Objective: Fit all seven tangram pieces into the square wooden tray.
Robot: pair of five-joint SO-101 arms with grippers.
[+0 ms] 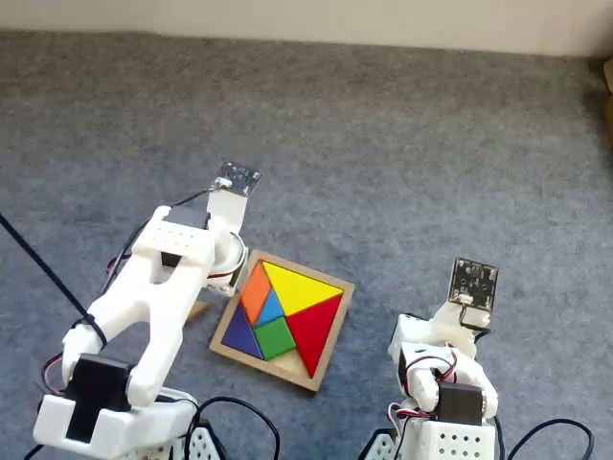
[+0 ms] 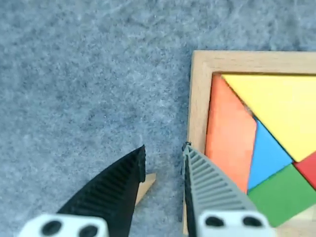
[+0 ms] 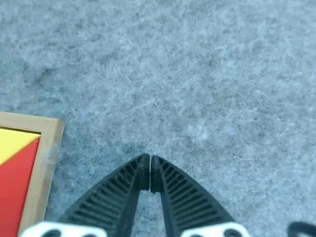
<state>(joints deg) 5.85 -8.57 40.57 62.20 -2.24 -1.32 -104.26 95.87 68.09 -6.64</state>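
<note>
Left gripper hangs nearest, its fingers slightly parted and holding nothing, over a small tan wedge on the grey carpeted bench just outside the square wooden tray, probably lined up to lift it. Six coloured tangram pieces lie flush inside. The right gripper, pinched shut and empty, sits off the opposite rim, with open carpet around it.

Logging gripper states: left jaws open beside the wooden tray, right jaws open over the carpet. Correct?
No: the right jaws are shut, tips together over the carpet, as the right wrist view shows. The left jaws are open beside the wooden tray.
</note>
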